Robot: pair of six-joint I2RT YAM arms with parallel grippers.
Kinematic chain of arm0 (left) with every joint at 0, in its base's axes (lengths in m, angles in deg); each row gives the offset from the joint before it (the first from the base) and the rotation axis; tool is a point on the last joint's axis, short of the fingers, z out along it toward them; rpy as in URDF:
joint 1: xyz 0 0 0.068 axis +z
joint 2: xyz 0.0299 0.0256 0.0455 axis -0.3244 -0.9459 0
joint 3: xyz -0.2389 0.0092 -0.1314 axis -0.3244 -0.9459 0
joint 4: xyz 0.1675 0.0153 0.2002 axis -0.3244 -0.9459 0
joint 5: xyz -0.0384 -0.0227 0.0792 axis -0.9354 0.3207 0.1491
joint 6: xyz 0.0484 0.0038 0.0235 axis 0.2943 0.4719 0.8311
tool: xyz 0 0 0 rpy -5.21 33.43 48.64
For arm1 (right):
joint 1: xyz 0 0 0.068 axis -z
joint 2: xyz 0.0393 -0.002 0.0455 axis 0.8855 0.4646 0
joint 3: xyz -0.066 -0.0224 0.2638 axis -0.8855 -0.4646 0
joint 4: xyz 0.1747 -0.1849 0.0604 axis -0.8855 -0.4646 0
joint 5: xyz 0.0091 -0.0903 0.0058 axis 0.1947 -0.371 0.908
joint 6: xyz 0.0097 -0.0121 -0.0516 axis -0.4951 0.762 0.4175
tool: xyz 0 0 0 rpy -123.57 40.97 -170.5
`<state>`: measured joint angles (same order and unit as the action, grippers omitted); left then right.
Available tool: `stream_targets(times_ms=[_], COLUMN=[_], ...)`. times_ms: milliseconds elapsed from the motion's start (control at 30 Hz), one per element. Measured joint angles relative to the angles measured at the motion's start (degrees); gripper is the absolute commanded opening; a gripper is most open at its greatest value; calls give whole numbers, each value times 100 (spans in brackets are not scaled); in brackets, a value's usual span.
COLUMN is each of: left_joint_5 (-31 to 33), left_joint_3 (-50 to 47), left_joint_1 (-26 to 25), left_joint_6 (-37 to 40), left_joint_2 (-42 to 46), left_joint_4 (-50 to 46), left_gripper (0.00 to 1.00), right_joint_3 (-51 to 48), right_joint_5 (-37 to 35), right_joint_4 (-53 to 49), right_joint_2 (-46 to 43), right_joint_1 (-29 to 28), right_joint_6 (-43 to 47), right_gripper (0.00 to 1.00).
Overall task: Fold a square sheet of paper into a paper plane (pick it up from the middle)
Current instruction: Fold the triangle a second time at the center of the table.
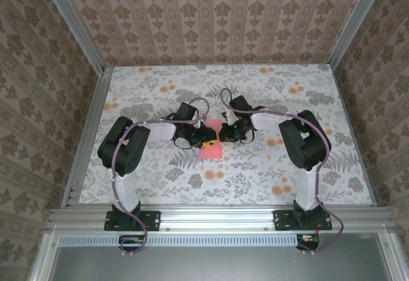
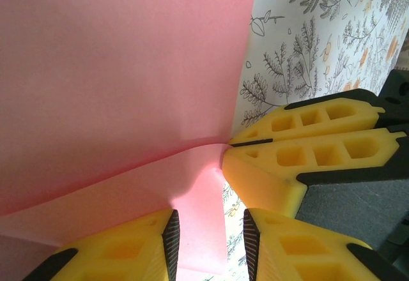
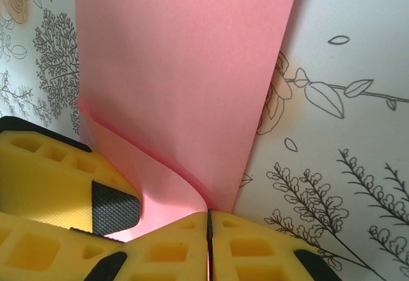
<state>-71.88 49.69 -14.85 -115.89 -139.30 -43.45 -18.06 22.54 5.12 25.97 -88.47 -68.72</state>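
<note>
**Right claw pinches the pink sheet at mid-worktop, left claw spread beside it**

The square sheet of paper (image 1: 211, 152) lies at the middle of the worktop (image 1: 268, 174), between the two claws, which meet over it from either side. The right claw (image 1: 225, 135) is pressed together on the sheet. In its wrist view its tips (image 3: 209, 222) close to a thin seam, and the paper's raised edge runs straight into that seam. From the left wrist, the same right claw (image 2: 233, 145) bites the sheet just where a flap leaves the flat part. The left claw (image 1: 206, 143) stands partly spread. Its two pads (image 2: 171, 236) are apart, with pink paper showing in the gap between them (image 2: 208, 230). One of its fingers (image 3: 57, 166) sits just beside the right claw, against the lifted flap.

The sheet (image 2: 115, 70) is plain salmon pink and unprinted. One portion lies flat on the floral cloth and another (image 3: 185, 70) curves up in a soft bend rather than a sharp crease. Its long free edge is straight and clean.

Printed worktop (image 3: 332, 134) lies open on every side of the paper. Patterned walls (image 1: 38, 102) close the left, right and far sides, and an aluminium rail (image 1: 217, 216) runs along the near edge, where both arm bases are bolted.
</note>
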Motion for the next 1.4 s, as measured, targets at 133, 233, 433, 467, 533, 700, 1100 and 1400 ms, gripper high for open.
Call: stream_targets(times_ms=[133,233,433,467,533,700,1100,1400], left_joint_5=[-2,-4,-2,-2,-2,0,70,225], left_joint_3=[0,0,0,0,0,0,-2,0], left_joint_1=[0,0,0,0,0,-2,-24,-33], left_joint_6=[0,0,0,0,0,0,2,-2], left_joint_2=[2,11,22,22,22,22,22,22], left_joint_4=[2,2,0,0,2,-2,-55,-219], left_gripper=[35,35,35,35,35,35,30,28], right_joint_3=[4,13,35,39,46,46,46,76], right_joint_5=[0,0,2,2,2,2,2,4], right_joint_4=[-2,-13,-13,-11,-11,-11,-11,-11], right_joint_2=[9,13,13,13,13,13,15,68], right_joint_1=[0,0,0,0,0,0,0,0], right_joint_6=[-2,-4,-9,-9,-13,-17,-17,-17], right_gripper=[7,6,6,7,6,7,7,7])
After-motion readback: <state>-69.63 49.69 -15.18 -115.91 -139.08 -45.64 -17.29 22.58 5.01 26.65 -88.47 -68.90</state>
